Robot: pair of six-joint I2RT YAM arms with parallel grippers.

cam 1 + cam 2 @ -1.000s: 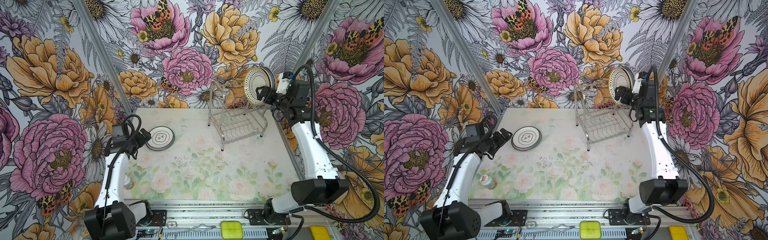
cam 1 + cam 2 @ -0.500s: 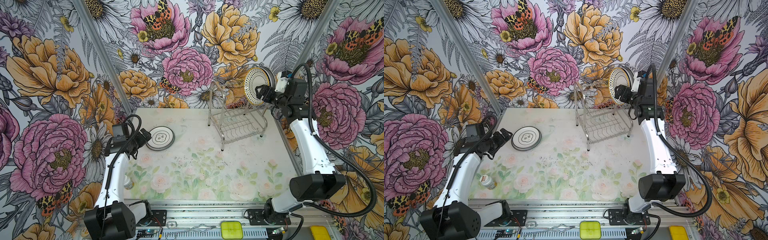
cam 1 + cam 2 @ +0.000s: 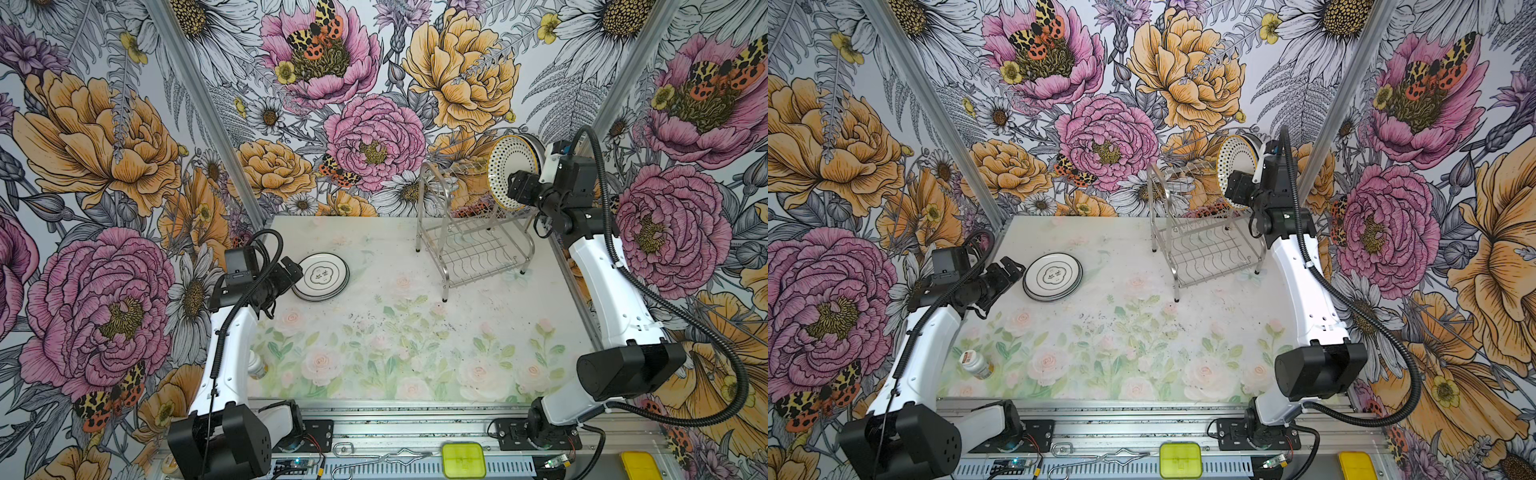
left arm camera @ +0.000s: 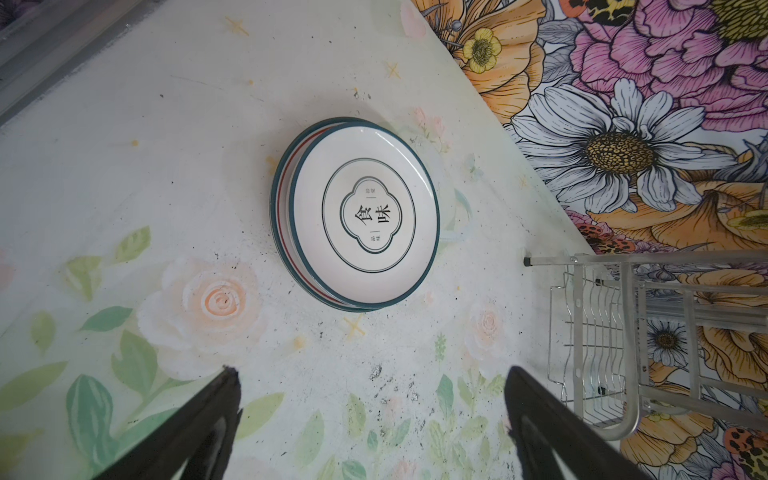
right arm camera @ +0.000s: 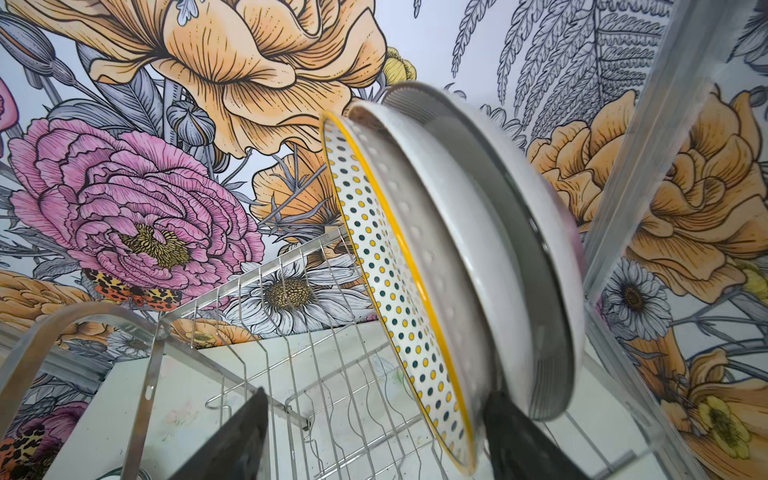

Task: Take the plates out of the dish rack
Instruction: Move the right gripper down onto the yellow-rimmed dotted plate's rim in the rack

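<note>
While straddling the dotted plate upright at the dish rack's right end, gapes with the right tool, one finger clear of it; grey plate just behind. Hovers with left tool spread, empty, beside stacked plates on tabletop, marked "食味".

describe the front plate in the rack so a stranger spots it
Find the steel dish rack, far right on the table. Standing on edge at its right end, the front plate has a yellow rim and dark and yellow dots; the plate behind it has none.
</note>
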